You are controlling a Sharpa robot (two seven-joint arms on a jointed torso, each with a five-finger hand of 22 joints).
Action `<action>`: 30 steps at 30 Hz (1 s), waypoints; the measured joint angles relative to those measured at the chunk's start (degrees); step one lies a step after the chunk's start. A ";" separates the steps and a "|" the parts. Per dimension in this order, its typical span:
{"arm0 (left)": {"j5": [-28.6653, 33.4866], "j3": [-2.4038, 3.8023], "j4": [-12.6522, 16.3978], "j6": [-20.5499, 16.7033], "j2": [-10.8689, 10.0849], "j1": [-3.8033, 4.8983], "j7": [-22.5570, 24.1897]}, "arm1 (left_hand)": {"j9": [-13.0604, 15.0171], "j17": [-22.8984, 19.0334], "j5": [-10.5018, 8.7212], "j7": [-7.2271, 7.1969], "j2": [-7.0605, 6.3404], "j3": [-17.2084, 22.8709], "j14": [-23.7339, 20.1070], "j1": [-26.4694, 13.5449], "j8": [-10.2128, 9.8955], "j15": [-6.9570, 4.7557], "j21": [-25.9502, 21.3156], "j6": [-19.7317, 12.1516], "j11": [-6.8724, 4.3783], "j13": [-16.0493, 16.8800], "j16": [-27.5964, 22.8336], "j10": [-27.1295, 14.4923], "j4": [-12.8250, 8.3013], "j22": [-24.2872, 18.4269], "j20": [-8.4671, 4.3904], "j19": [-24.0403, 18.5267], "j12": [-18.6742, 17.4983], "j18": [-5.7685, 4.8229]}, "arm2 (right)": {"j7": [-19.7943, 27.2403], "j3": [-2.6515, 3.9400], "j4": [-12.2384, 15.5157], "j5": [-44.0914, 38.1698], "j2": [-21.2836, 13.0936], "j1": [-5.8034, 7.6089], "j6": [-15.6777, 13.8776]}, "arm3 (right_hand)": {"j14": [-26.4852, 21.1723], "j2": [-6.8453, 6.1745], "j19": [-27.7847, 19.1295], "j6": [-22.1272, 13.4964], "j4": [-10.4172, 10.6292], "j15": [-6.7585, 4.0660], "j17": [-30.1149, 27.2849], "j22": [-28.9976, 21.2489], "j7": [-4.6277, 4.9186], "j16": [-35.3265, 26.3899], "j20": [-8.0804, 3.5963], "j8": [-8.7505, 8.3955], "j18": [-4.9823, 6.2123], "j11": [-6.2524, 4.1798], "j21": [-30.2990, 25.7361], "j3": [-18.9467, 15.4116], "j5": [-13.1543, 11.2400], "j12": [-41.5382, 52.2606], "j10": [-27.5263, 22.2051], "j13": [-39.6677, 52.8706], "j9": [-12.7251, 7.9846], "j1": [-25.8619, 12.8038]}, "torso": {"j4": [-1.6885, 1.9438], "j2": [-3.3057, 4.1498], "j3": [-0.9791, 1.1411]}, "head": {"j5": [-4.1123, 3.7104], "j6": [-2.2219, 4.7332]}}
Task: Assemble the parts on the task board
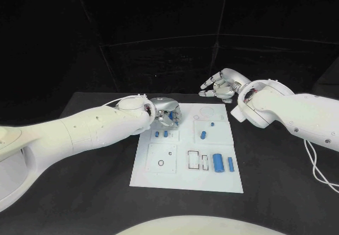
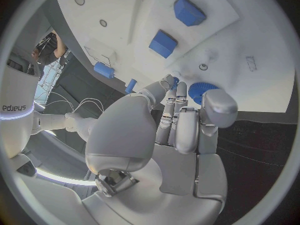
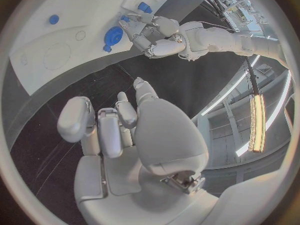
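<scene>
Left hand (image 1: 166, 113) pinches blue round part (image 2: 201, 91).

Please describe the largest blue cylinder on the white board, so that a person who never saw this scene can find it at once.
Find the white board in the middle of the black table, then go to its near right corner. The cylinder lies there, between a thin blue pin and empty outlined slots. It is much thicker than the other blue parts.

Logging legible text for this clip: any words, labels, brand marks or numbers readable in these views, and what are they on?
One mark, on the robot's white body in the left wrist view: dark lettering, seen turned over, reading "sharpa".
Task board: outlines and circles, no readable text.
Blue parts: no markings.
Left hand, right hand: no labels legible.
</scene>
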 measured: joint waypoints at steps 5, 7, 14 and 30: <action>0.11 1.11 2.24 -0.81 -1.56 0.03 0.01 | -0.09 -0.02 0.00 0.21 0.00 0.27 0.00 0.00 -0.06 0.00 0.00 0.20 0.00 0.00 0.02 0.00 0.07 0.03 0.00 0.00 -0.32 0.01 | 0.02 0.00 -0.07 0.00 0.00 0.00 0.01 | 0.00 0.00 0.00 0.00 0.00 0.00 0.00 0.00 0.00 0.00 0.00 0.00 0.00 0.00 0.00 0.00 0.00 0.00 0.00 0.00 0.00 0.00 | 0.04 0.00 0.00 | 0.05 0.04; 0.14 1.56 3.42 -1.12 -2.61 0.04 0.01 | -0.09 -0.02 -0.01 0.21 0.00 0.39 0.00 0.00 -0.28 0.00 0.00 0.21 0.00 0.00 0.21 0.00 -0.05 0.12 0.00 0.00 -0.32 0.01 | 0.03 0.00 -0.07 0.00 -0.03 0.00 0.02 | 0.00 0.00 0.00 0.00 0.00 0.00 0.00 0.00 0.00 0.00 0.00 0.00 0.00 0.00 0.00 0.00 0.00 0.00 0.00 0.00 0.00 0.00 | 0.04 0.00 0.00 | 0.14 0.05; 0.20 2.25 6.13 -1.76 -6.16 0.07 -0.09 | -0.11 -0.12 -0.01 0.21 -0.01 0.39 0.00 0.00 -0.29 0.00 0.00 0.20 0.01 0.00 0.21 0.00 -0.06 0.26 0.00 0.00 -0.32 0.01 | 0.03 0.00 -0.07 0.00 -0.28 0.00 0.03 | 0.00 0.00 0.00 0.00 0.00 0.00 0.00 0.00 0.00 0.00 0.00 0.00 0.00 0.00 0.00 0.00 0.00 0.00 0.00 -0.01 0.00 0.00 | 0.04 0.00 0.02 | 0.07 0.02; 1.10 2.34 5.56 -0.36 -7.87 -0.03 -0.91 | -0.13 -0.42 -0.01 0.21 -0.50 0.39 0.00 -0.49 -0.67 0.01 0.22 0.20 0.21 0.00 0.20 0.20 -0.06 0.38 0.00 -0.01 -0.83 0.01 | 0.02 0.00 -0.07 0.00 -0.33 0.00 0.05 | 0.00 0.00 0.00 0.00 0.00 0.00 0.00 0.00 0.00 0.00 0.00 0.00 0.00 0.00 0.00 0.00 0.00 0.00 0.00 -0.02 0.00 0.00 | -0.05 0.00 0.02 | 0.52 -0.01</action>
